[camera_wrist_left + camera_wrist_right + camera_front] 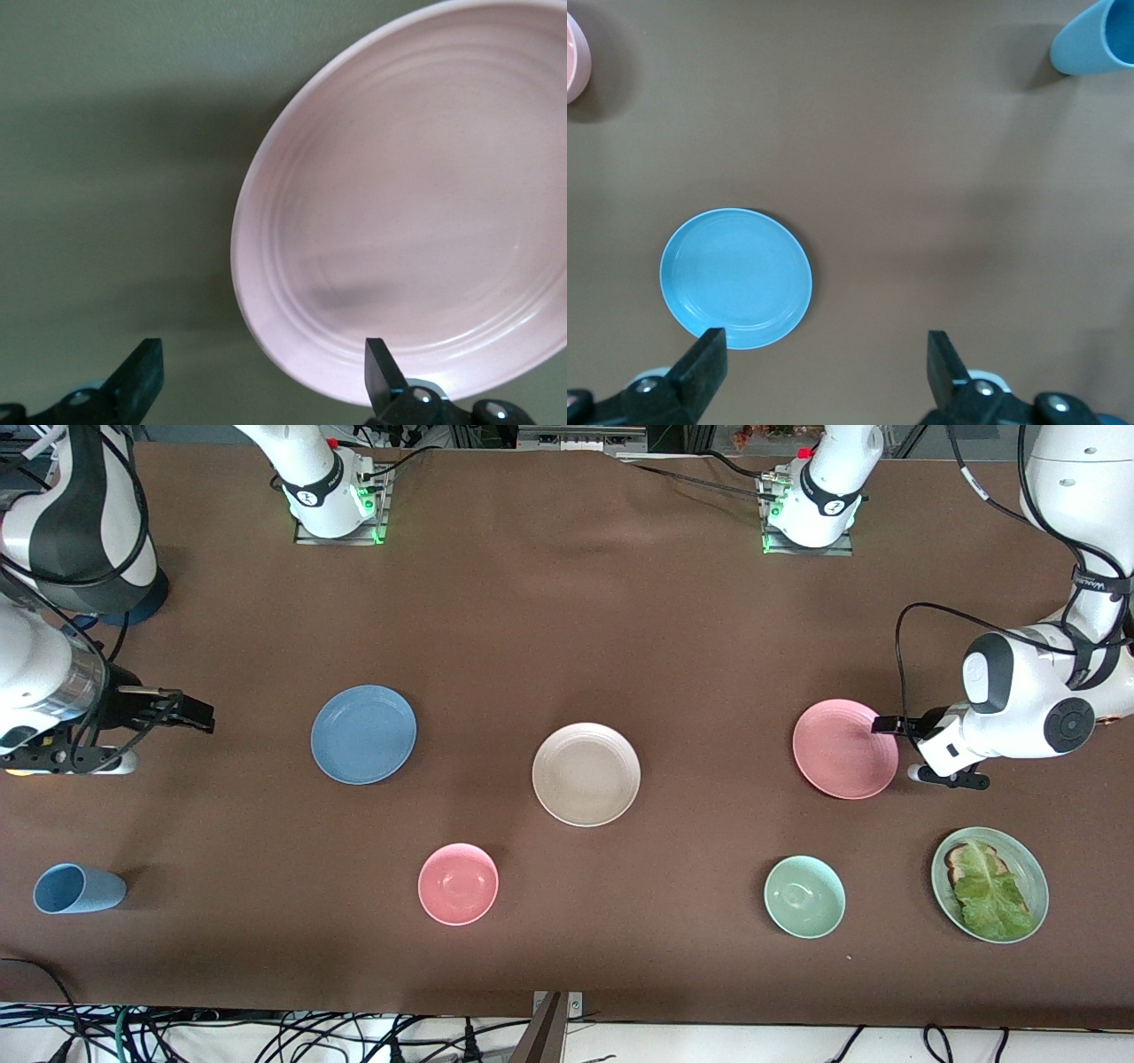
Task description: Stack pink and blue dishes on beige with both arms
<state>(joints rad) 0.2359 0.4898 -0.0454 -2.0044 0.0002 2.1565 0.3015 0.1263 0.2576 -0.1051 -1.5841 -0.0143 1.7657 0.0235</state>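
pink plate (843, 748) sits on the brown cloth (567, 620) toward the left arm's end from the beige plate (586, 773); blue plate (363, 733) toward the right arm's end, all 3 apart. step looks like the 1st pickup: left gripper (880, 724) at the pink rim, fingers (383, 372) spread, 1 over the rim, nothing held. right gripper (197, 716) open, well off from blue, prob. waiting. next: close on the rim, lift w/o tilting. plates matte, flat, round, w/ ringed rims.
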